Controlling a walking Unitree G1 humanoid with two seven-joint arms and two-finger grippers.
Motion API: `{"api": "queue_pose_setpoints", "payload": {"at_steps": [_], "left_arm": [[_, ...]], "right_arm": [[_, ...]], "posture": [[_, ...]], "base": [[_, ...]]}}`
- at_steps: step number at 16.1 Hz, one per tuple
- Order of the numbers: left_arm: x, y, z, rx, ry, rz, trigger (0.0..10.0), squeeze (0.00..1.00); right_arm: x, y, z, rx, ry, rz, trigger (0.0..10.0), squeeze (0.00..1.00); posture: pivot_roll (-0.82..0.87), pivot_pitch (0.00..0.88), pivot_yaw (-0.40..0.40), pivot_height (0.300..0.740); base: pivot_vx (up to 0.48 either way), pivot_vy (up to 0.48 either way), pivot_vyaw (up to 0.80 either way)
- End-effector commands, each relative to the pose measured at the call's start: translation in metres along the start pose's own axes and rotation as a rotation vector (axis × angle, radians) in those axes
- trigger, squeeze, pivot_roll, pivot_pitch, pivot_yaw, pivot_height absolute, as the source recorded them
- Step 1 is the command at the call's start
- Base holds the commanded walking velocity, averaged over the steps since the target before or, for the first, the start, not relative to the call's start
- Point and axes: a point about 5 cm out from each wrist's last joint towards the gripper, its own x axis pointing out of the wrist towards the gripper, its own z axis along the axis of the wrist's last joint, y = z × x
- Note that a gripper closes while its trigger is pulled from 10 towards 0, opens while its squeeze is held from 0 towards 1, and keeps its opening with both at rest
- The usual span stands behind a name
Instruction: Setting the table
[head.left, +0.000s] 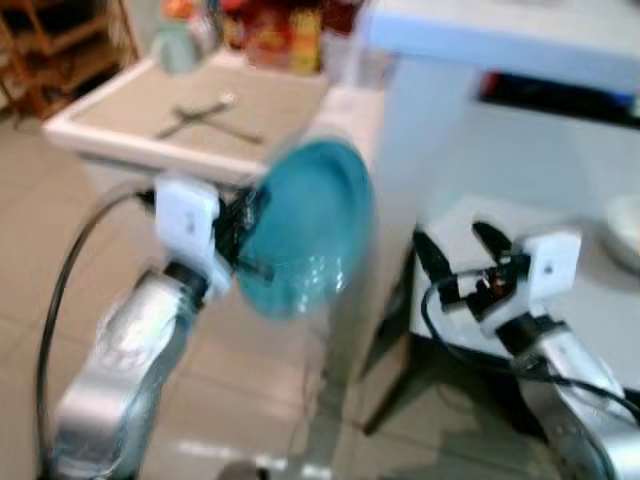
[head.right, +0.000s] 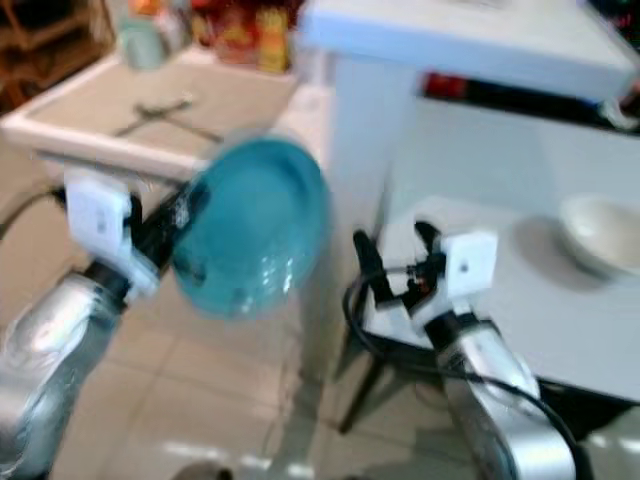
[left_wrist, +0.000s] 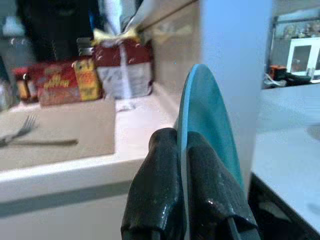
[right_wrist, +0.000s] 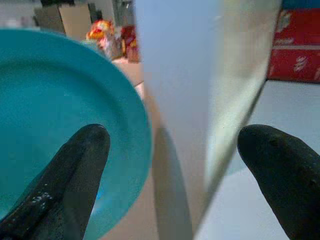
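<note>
Left gripper (head.left: 243, 238): clamped on the rim of the teal plate (head.left: 305, 228); fingers (left_wrist: 167, 197) pinched on either side of the edge.
Teal plate: held on edge in the air, in front of a white pillar (head.left: 420, 150), between counter and table.
Right gripper (head.left: 461, 248): spread wide, nothing held, raised beside the white table (head.right: 520, 300).
Counter (head.left: 120, 140): fork (head.left: 200, 113) laid on a tan mat; packets (left_wrist: 80, 80) at the back.
White bowl (head.right: 603, 232): seated on the white table.
Blur: heavy in both eye views.
</note>
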Motion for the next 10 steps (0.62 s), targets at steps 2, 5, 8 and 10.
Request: {"api": "queue_pose_setpoints", "payload": {"at_steps": [2, 5, 8, 10], "left_arm": [[-0.018, 0.01, 0.022, 0.055, -0.059, -0.056, 10.0, 0.0], [-0.02, 0.003, 0.025, 0.055, -0.057, -0.101, 10.0, 0.0], [-0.014, -0.009, 0.026, 0.008, -0.076, -0.156, 10.0, 0.0], [-0.008, -0.008, 0.027, -0.012, -0.093, -0.157, 10.0, 0.0]], "right_arm": [[0.0, 0.003, 0.003, 0.025, -0.003, 0.054, 10.0, 0.0], [-0.001, -0.002, 0.002, 0.021, 0.009, 0.064, 10.0, 0.0], [-0.002, 0.002, 0.004, 0.045, -0.003, 0.065, 10.0, 0.0], [-0.004, 0.002, 0.006, 0.056, -0.009, 0.066, 10.0, 0.0]], "posture": [[0.05, 0.077, -0.031, 0.74], [0.07, 0.077, -0.04, 0.74], [0.04, 0.076, -0.023, 0.74], [0.03, 0.073, -0.014, 0.74]], "base": [[0.0, -0.442, 0.0], [0.0, -0.441, 0.0], [0.0, -0.444, 0.0], [0.0, -0.446, 0.0]]}}
